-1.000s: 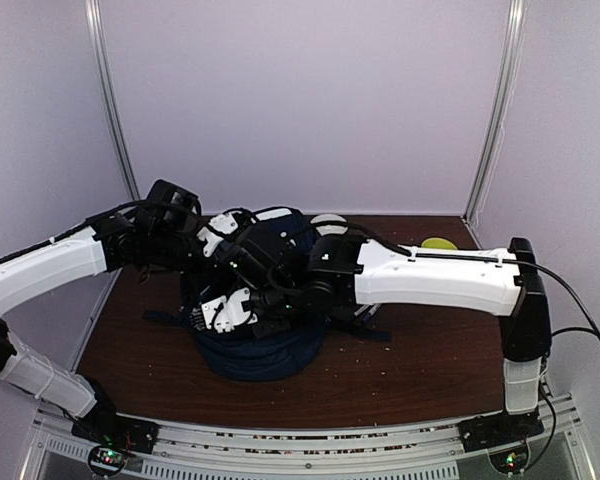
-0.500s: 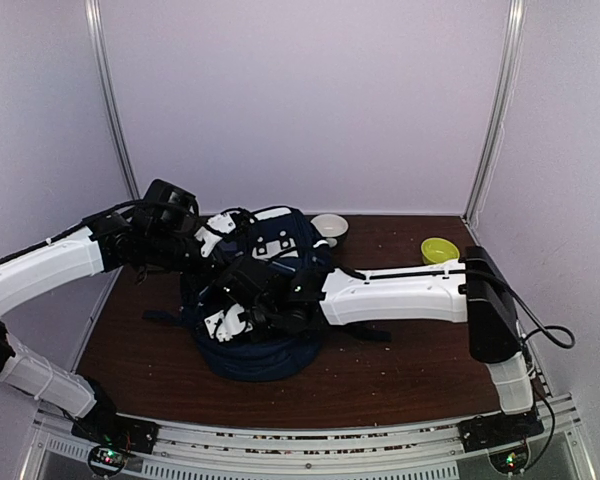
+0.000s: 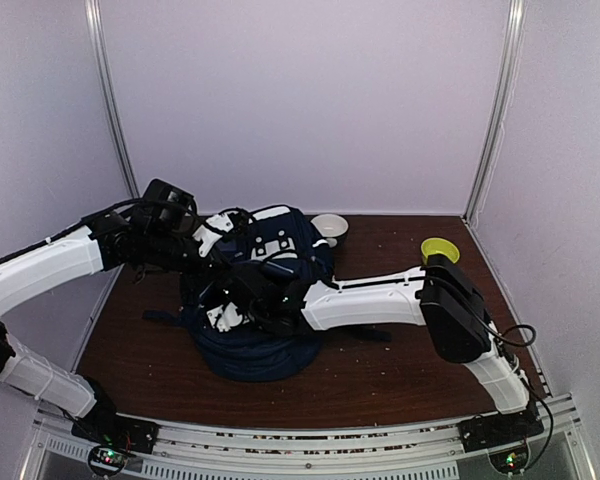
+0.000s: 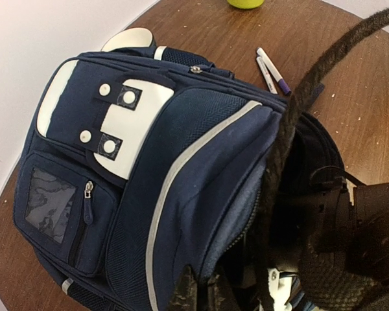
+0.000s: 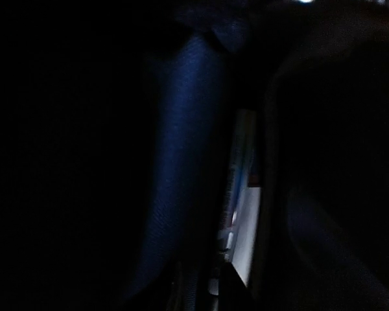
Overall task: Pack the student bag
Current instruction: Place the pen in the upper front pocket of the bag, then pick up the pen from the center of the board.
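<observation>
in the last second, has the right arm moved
Yes. The right arm dropped lower and its elbow swung left, uncovering the green bowl, reaching deeper into the student bag.

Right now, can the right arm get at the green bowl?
Probably, after backing out: the right claw is inside the student bag, while the green bowl sits uncovered on that arm's side.

White arms (image 3: 365, 300), black joints (image 3: 450, 315), black cables (image 3: 513, 333).

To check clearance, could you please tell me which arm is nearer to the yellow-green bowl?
Right. The right arm has its elbow just on the near side of the yellow-green bowl; the left arm is at the student bag's left side, well away.
</observation>
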